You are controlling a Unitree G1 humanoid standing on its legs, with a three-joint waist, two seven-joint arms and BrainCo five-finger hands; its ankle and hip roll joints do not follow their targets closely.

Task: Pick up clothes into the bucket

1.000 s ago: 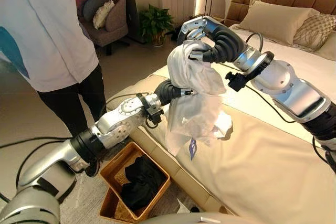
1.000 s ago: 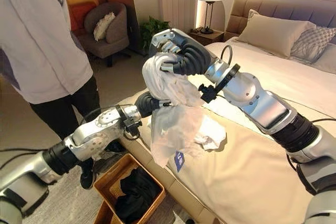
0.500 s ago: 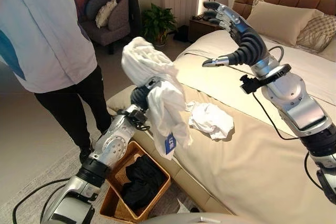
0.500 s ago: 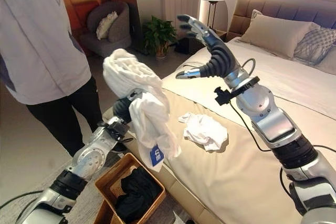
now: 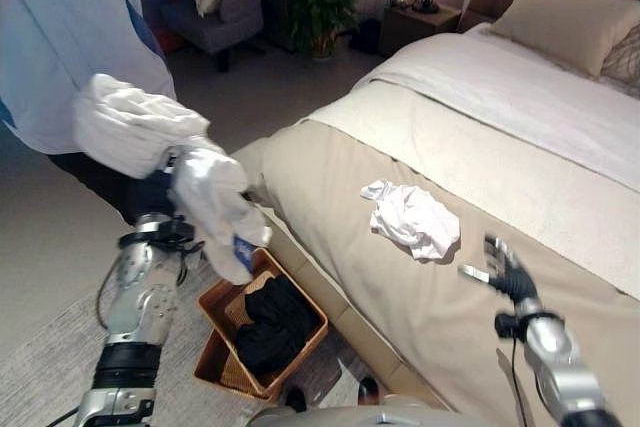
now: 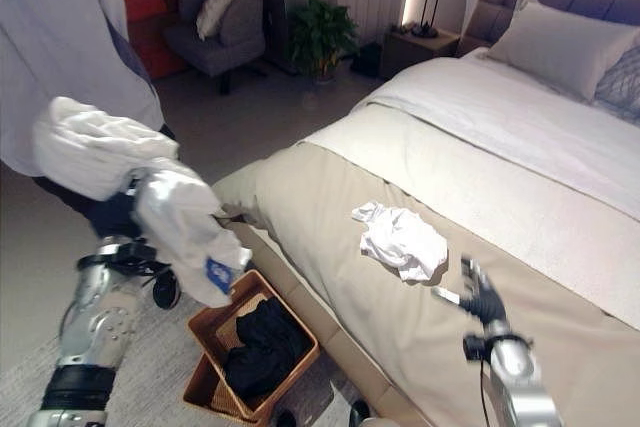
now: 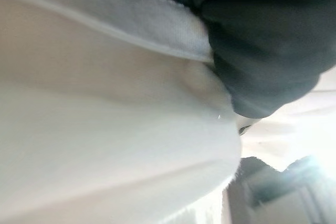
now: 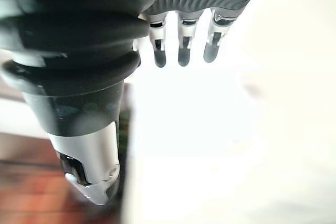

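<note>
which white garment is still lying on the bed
The smaller crumpled white garment, lying alone on the beige bedspread. The other white garment hangs bunched in the left hand's grip, above the wicker basket.

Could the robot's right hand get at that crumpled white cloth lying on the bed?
Probably yes: the right robot hand hangs open just over the bed, near the white cloth, with nothing between them.

The left hand (image 5: 165, 182) is buried under the bunched white garment (image 5: 160, 147) so that its fingers cannot be made out, the person (image 5: 60, 37) is cut off by the upper left frame edge, and the basket's (image 5: 215, 299) dark contents cannot be identified.
</note>
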